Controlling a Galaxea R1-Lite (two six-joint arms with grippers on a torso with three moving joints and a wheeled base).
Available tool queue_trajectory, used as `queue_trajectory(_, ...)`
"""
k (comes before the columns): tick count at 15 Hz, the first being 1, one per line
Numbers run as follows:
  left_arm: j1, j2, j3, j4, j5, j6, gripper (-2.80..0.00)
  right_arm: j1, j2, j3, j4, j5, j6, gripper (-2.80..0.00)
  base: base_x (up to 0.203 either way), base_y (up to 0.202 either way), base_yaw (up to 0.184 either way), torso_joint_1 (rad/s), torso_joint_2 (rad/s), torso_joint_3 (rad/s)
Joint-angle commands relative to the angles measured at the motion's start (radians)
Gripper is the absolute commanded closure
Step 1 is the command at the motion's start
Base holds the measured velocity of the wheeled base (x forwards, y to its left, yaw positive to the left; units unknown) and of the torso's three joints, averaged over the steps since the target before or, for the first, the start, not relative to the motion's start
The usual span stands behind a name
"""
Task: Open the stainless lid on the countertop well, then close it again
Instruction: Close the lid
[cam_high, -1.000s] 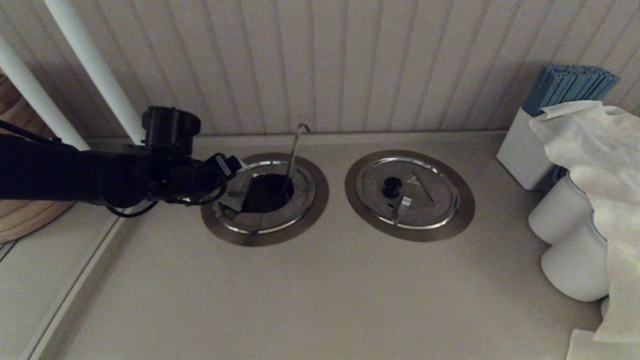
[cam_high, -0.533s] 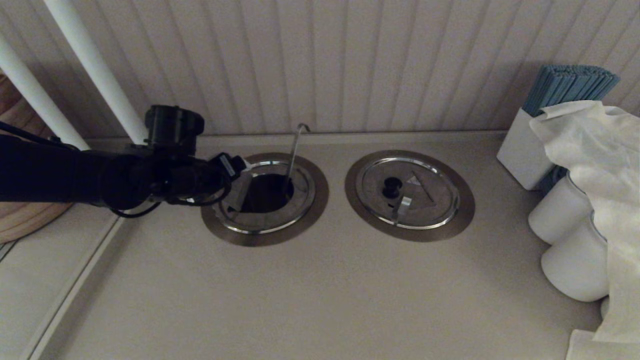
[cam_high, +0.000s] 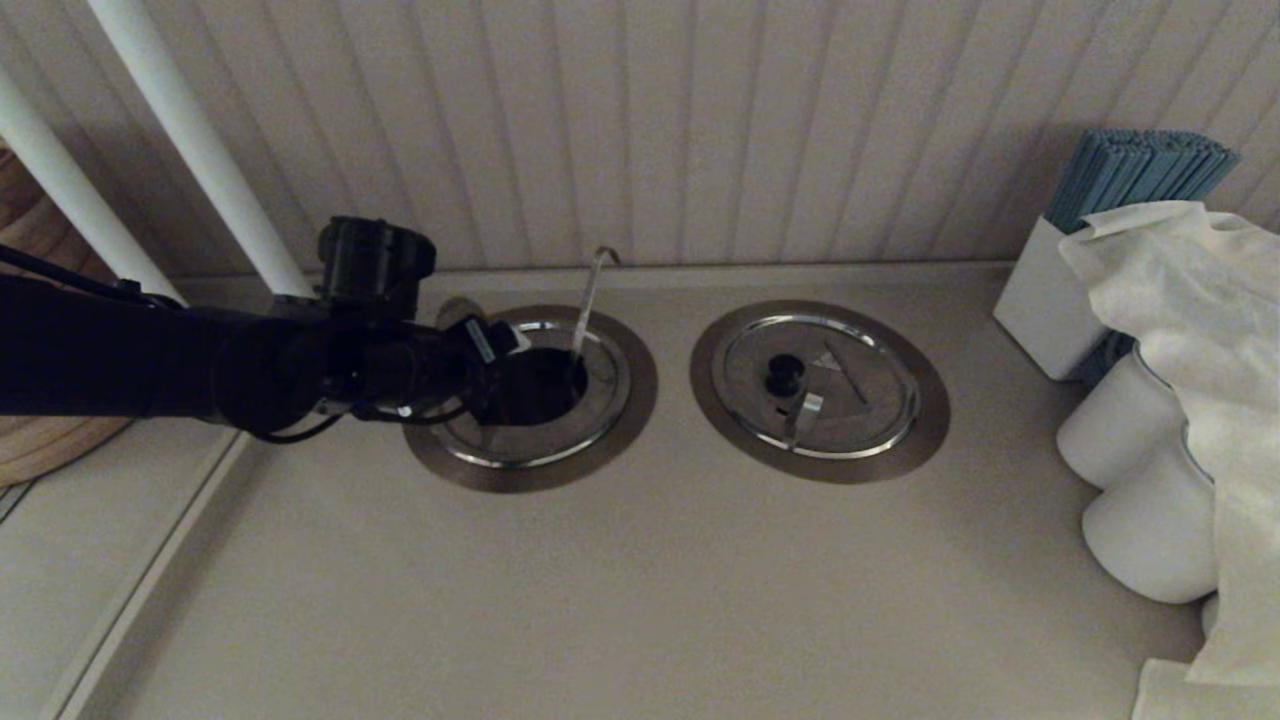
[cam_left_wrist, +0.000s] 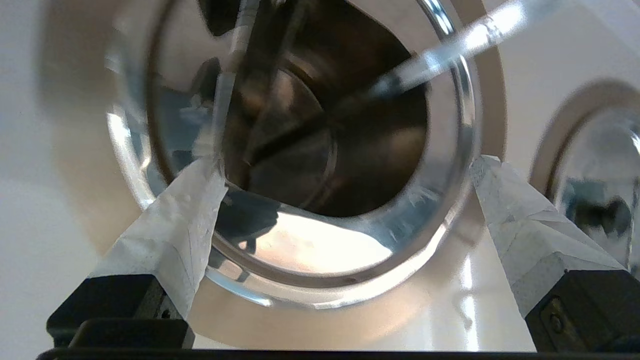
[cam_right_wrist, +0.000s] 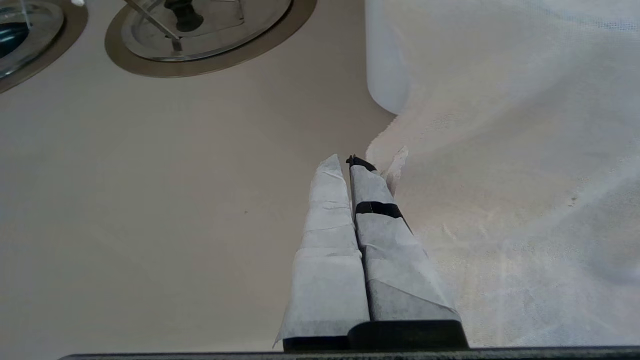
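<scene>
Reaching in at the middle left of the head view, the left hand (cam_high: 487, 352) is wide open and holds nothing, over the round dark steel-ringed well (cam_high: 530, 398) in the table (cam_high: 640, 580). Its folding steel lid (cam_high: 452, 312) looks tipped up behind the hand, so the well is open. Next, I think, push the lid back down. The right hand (cam_right_wrist: 350, 162) rests pressed together by the white cloth (cam_right_wrist: 510, 200).

Brushed-steel flange of the countertop well (cam_high: 630, 400), glossy polished inner ring, matt beige counter (cam_high: 600, 600), white cloth (cam_high: 1190, 300)

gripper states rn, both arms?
Left gripper: open, over the countertop well, holding nothing.
Right gripper: shut, empty, parked by the white cloth.
</scene>
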Motion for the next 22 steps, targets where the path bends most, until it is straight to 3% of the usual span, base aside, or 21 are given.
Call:
queue_trajectory(1,-0.006,-0.013,0.001,-0.001,0.001,-0.001,-2.80,0.000,0.001,0.000,0.000,-0.001,0.000,0.00,0.000,0.000,0.000,0.000,0.00,0.000)
queue_trajectory(16,-0.036,-0.094,0.009,-0.001,-0.003,0.020,-2.80,0.000,0.001,0.000,0.000,-0.001,0.000,0.00,0.000,0.000,0.000,0.000,0.00,0.000)
queue_trajectory(18,-0.012,-0.096,0.007,-0.002,-0.004,0.034,-2.80,0.000,0.001,0.000,0.000,-0.001,0.000,0.00,0.000,0.000,0.000,0.000,0.00,0.000)
queue_trajectory(22,0.132,0.056,-0.017,-0.060,-0.004,0.077,-2.80,0.000,0.001,0.000,0.000,-0.001,0.000,0.00,0.000,0.000,0.000,0.000,0.00,0.000)
